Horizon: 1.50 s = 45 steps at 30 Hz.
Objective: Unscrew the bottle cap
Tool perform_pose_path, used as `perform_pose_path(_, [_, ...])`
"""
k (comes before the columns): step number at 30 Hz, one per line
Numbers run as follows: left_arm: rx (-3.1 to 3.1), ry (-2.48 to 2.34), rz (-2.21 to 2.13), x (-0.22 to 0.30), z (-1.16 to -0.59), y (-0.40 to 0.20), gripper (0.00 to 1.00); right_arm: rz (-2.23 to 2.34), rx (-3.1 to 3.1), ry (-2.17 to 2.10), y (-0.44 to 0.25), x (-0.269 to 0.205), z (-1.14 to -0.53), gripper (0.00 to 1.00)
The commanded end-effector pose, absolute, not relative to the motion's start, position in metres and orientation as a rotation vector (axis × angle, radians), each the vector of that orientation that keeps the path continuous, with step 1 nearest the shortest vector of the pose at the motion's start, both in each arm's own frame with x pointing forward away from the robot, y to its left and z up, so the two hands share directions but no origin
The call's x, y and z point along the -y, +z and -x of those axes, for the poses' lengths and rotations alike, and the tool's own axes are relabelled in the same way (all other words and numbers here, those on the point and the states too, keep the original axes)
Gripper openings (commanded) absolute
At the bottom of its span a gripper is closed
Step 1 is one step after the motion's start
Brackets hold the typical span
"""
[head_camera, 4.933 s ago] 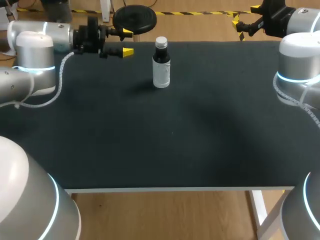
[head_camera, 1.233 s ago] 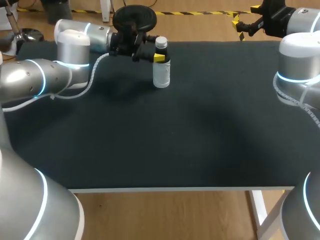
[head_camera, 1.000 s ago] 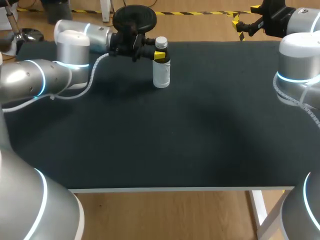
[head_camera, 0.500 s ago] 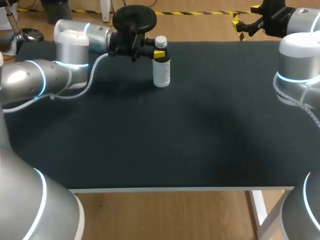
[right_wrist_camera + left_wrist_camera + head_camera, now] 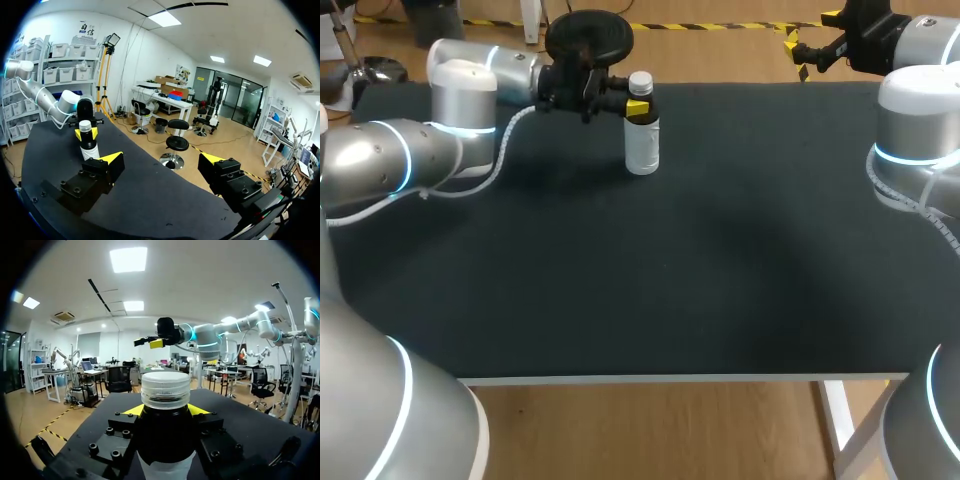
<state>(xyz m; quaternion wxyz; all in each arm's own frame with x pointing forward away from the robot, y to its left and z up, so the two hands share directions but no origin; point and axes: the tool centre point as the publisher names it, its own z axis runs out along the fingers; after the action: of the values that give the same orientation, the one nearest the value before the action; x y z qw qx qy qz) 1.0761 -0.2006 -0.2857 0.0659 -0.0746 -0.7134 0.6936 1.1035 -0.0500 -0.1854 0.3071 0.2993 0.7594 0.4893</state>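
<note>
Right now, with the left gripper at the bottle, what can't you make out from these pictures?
Bottle's base: cut off at the left wrist view's edge.
Whether the cap is loosened: too small in the head view.

Dark-topped table [image 5: 670, 300] with a pale front edge

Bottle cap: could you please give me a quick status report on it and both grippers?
Left gripper shut on bottle below the cap. Right gripper open, off at the table's far corner. Cap on, bottle upright. Nothing in the way.
</note>
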Motion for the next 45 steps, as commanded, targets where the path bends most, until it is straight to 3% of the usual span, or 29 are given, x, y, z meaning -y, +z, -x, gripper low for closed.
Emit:
perform_pose_path(1, [2.135,2.094,0.214,0.200,-1.082,-0.288,0.00,-0.792,-2.009,1.293,-0.185,0.050,-1.104,1.00])
perform_pose_path(25, [2.138,2.085,0.193,0.200,-1.082,-0.289,0.00,-0.792,-2.009,1.293,-0.185,0.050,-1.104,1.00])
perform_pose_path(38, [2.138,2.085,0.193,0.200,-1.082,-0.289,0.00,-0.292,-2.342,1.753,-0.204,-0.001,-1.105,1.00])
perform_pose_path(45, [2.138,2.085,0.193,0.200,-1.082,-0.289,0.00,-0.248,-2.364,1.839,-0.210,-0.028,-1.098,1.00])
